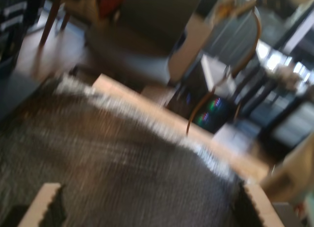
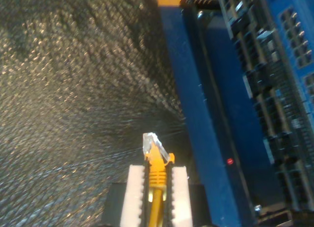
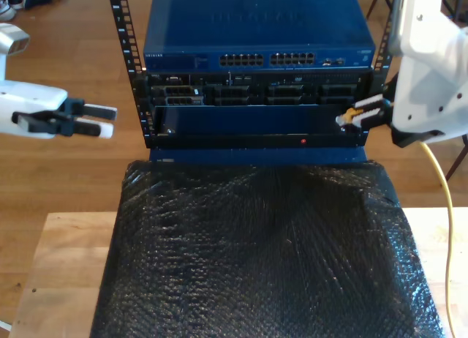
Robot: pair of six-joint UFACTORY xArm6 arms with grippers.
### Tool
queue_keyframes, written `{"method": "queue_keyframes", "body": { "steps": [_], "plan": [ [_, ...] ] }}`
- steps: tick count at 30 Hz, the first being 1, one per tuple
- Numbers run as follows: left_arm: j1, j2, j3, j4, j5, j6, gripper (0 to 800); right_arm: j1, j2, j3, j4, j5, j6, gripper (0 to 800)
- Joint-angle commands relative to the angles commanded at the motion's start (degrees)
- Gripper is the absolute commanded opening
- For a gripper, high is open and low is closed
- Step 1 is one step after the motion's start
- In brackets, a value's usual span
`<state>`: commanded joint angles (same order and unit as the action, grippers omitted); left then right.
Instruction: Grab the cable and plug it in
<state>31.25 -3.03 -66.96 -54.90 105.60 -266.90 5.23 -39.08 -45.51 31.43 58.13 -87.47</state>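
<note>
You have the cable point(image 2: 157, 180) clamped between the white ribbed pads point(image 2: 133, 195) of my second gripper point(image 2: 156, 187). In the second wrist view its yellow moulded boot sits in the slot between them and the small clear plug point(image 2: 151, 142) sticks out past the tips. In the exterior view that gripper point(image 3: 363, 115) is at the right of the frame, level with the lower row of the rack point(image 3: 256, 67), with the plug tip point(image 3: 342, 120) just in front of the rack's right end; whether it touches the face I cannot tell. The yellow cord point(image 3: 442, 199) hangs down the exterior view's right edge in a long, thin curve.

The rack is a blue metal box with two blocks of small square ports point(image 3: 267, 59) across its front, black panels beneath, and a tiny red light point(image 3: 303, 141) low down. The second wrist view shows the same blue edge, the port rows seen at a steep slant and the red dot point(image 2: 229, 161) close by.

The mat point(image 3: 256, 250) covering the wooden table point(image 3: 55, 272) is black, shiny and bumpy like bubble wrap.

My first gripper point(image 3: 99, 120) is at the exterior view's left, well apart from the rack, over bare wooden floor point(image 3: 73, 67), with two slim white-tipped fingers parted and nothing between them. The first wrist view is badly smeared: you can make out two pale ribbed fingertips point(image 1: 44, 205) spread wide, the mat's texture and the table's pale edge.
</note>
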Motion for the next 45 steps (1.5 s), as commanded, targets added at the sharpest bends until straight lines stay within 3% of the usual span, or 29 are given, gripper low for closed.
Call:
{"method": "queue_keyframes", "body": {
  "steps": [7, 11, 18, 29, 38, 45],
  "plan": [
    [0.62, -2.81, 0.00, 8.26, -0.09, 3.16, 799, 0.09, 2.02, -0.44, -6.77, 0.53, 4.92, 0],
    [0.88, -4.22, 0.00, 13.45, -0.18, 6.68, 800, 0.00, 3.52, -0.70, -7.82, 0.53, 5.27, 0],
    [1.85, -4.84, 0.09, 20.31, -0.18, 12.84, 800, 0.00, 5.45, -0.79, -8.44, 0.18, 5.98, 0],
    [8.18, -7.12, 1.32, 28.57, 0.26, 23.91, 799, 0.18, 10.73, -1.76, -15.91, -0.70, 9.93, 0],
    [14.33, -10.73, 7.38, 34.99, 1.05, 36.84, 800, 0.26, 13.63, -1.49, -17.32, -1.32, 10.02, 0],
    [17.85, -16.53, 15.03, 42.99, 1.05, 48.00, 800, 0.35, 15.03, -1.49, -17.93, -2.20, 10.02, 0]
  ]
}}
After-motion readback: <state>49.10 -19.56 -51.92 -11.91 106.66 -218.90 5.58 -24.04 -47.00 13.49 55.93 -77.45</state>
